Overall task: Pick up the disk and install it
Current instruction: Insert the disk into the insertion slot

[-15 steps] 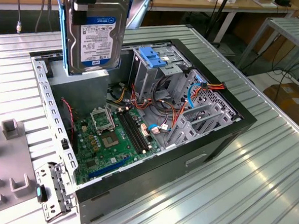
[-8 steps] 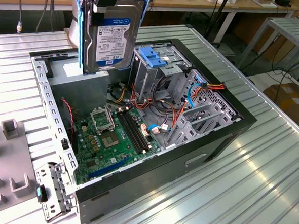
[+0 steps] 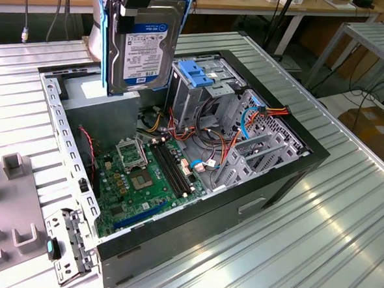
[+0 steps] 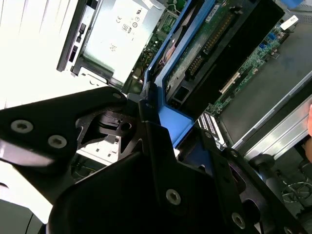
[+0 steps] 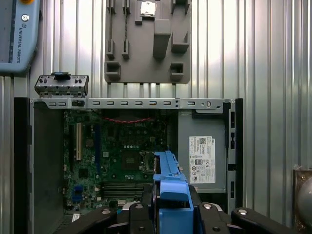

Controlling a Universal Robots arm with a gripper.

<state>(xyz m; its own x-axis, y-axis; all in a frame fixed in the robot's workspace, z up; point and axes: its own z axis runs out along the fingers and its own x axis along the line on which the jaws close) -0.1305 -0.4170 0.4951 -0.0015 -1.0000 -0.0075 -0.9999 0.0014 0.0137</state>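
Note:
The disk [image 3: 145, 50], a silver-black drive with a blue-and-white label and blue side rails, hangs upright above the back left corner of the open computer case [image 3: 288, 166]. My gripper [image 3: 143, 10] is shut on its top edge. In the second wrist view the disk [image 4: 214, 44] shows its green circuit-board side, and my gripper [image 4: 170, 129] clamps the blue rail between black fingers [image 4: 146, 114]. In the first wrist view the disk's blue rail [image 5: 169, 170] stands edge-on over the motherboard [image 5: 117, 156], held by my gripper [image 5: 170, 209].
Inside the case sit a grey power-supply box [image 5: 202, 156], a metal drive cage [image 3: 201, 95] topped by a blue bracket [image 3: 193, 72], and loose cables [image 3: 259, 115]. A grey fixture plate [image 5: 148, 39] lies on the ribbed metal table [image 3: 316, 243] beside the case. A teach pendant [image 5: 17, 34] rests nearby.

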